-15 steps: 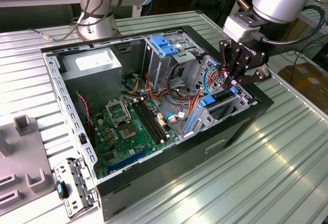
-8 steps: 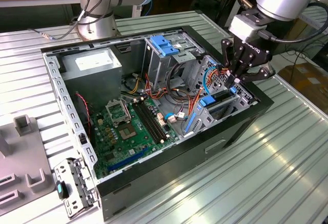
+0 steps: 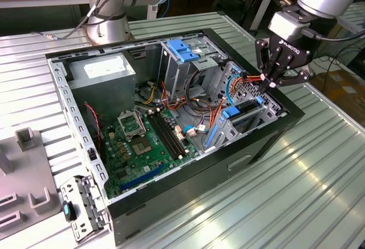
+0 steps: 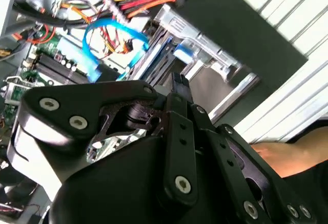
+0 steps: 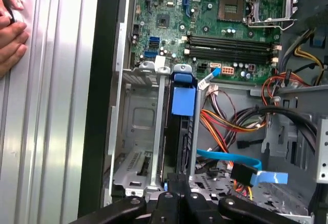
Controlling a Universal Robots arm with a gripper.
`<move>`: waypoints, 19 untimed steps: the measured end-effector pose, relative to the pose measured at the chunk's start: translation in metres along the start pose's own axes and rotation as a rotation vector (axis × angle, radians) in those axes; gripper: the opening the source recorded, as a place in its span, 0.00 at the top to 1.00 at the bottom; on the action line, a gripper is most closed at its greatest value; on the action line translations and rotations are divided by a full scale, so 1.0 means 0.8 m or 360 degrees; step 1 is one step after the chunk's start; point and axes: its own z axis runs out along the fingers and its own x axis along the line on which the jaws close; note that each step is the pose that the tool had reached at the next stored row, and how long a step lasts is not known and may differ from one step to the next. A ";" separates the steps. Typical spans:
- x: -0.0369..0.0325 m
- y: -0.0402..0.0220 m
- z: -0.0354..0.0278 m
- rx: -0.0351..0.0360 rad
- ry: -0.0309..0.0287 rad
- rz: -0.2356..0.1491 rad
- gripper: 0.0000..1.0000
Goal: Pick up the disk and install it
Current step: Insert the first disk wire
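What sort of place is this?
Probably a robotics lab or test bench: an opened computer case sits on a ribbed metal table, with a robot arm's base standing behind it.

Gripper (image 3: 268, 81) housing, exterior view: one short word in white lettering on black, logo-style, reading ROBOTIQ. Power supply (image 3: 114, 82) top face: white sticker (image 3: 105, 66) carrying faint grey print, not legible. Motherboard (image 5: 225, 24), first wrist view: tiny white silkscreen marks beside memory slots, processor socket and connectors, none legible. No number or sign elsewhere can be made out.
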 end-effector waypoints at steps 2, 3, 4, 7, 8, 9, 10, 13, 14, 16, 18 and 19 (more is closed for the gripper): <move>0.0001 -0.0064 -0.0001 0.0000 0.00003 -0.0015 0.89; 0.0002 -0.0077 -0.0002 0.0000 0.00006 -0.0028 0.89; 0.0002 -0.0086 -0.0002 0.0001 0.00011 -0.0061 0.89; 0.0004 -0.0091 -0.0002 0.0002 0.00028 -0.0143 0.89; 0.0004 -0.0094 -0.0002 0.0002 0.00034 -0.0174 0.89; 0.0005 -0.0098 -0.0002 0.0003 0.00040 -0.0219 0.89; 0.0005 -0.0100 -0.0002 0.0003 0.00048 -0.0261 0.89; 0.0005 -0.0101 0.0000 0.0005 0.00068 -0.0381 0.89; 0.0005 -0.0104 0.0000 0.0005 0.00076 -0.0415 0.89; 0.0006 -0.0115 0.0001 0.0006 0.00080 -0.0452 0.89; 0.0006 -0.0115 0.0001 0.0006 0.00081 -0.0452 0.89; 0.0006 -0.0115 0.0000 0.0006 0.00082 -0.0452 0.89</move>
